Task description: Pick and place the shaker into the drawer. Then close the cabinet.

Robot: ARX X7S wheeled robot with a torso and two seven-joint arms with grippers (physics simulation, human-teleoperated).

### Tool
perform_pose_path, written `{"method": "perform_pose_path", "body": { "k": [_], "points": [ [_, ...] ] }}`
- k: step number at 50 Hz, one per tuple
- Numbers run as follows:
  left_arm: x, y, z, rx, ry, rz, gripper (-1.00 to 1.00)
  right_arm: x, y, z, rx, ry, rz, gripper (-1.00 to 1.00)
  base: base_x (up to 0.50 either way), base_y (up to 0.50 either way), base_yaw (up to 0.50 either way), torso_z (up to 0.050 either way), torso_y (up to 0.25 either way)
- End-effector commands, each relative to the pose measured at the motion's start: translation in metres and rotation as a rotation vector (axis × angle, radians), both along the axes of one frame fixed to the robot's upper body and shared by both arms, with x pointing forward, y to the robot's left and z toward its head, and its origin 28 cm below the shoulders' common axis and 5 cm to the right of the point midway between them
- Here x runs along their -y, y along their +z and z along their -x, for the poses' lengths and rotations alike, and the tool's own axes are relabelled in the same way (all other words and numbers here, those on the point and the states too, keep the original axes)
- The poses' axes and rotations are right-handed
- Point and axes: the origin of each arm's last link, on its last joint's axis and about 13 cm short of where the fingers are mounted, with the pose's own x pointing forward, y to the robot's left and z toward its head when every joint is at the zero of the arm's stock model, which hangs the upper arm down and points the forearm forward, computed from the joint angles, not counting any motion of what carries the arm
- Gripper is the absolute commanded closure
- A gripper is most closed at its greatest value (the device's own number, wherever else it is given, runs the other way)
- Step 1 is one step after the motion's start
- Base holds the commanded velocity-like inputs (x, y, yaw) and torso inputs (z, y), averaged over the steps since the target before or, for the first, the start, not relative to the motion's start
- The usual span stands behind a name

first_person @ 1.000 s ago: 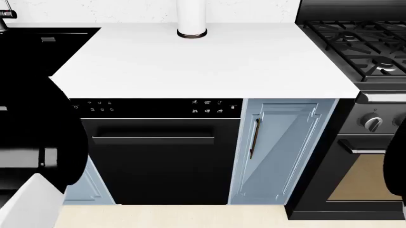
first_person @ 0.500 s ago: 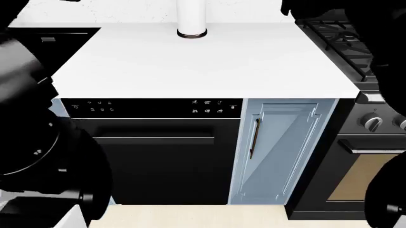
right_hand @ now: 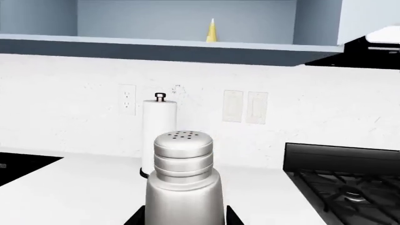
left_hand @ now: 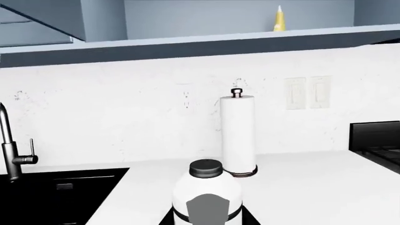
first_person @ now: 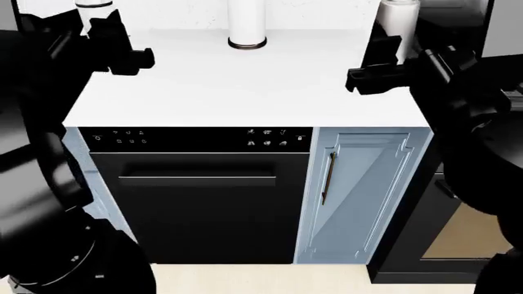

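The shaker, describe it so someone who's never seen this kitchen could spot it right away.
Start at the white countertop between sink and stove, with the paper towel roll upright at the back. The shaker stands in front of that roll, in the right gripper. It is silver metal, its ridged cap has holes; the left gripper's white bottle has a plain black cap.

1. White countertop (first_person: 245, 86) across the middle, plain, no pattern.
2. Shaker (right_hand: 184, 183) is silver-grey metal, its cap dotted with small dark holes.
3. A white bottle (left_hand: 206, 199) with a black cap and a grey label patch.
4. Paper towel roll (left_hand: 238, 133) is white, with a dark base ring and a black knob.
5. Cabinet door (first_person: 364, 193) is pale blue-grey with a dark handle.
6. Dishwasher (first_person: 200, 196) is black with tiny white icons.
7. Both arms are black.
8. A yellow bottle (right_hand: 212, 31) on the blue-grey shelf.
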Motion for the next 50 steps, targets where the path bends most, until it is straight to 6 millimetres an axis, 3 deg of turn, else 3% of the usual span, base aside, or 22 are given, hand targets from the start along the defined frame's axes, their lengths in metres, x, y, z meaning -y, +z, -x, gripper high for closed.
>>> {"method": "perform_pose_path", "body": {
  "k": [1,27,50],
  "points": [
    [0.000,-0.020,-0.003,-0.006,-0.004,0.034,1.00,0.006,-0.029,-0.001,-0.026,-0.001,-0.021,1.00,0.00,0.00,0.00,0.000,0.000],
    [-0.012,-0.071,-0.012,-0.054,0.009,0.083,1.00,0.016,-0.066,0.000,-0.048,-0.057,-0.042,1.00,0.00,0.00,0.00,0.000,0.001],
    [-0.014,-0.101,-0.014,-0.073,0.021,0.109,1.00,0.020,-0.100,-0.003,-0.116,-0.101,-0.077,1.00,0.00,0.00,0.00,0.000,0.001]
  ]
}}
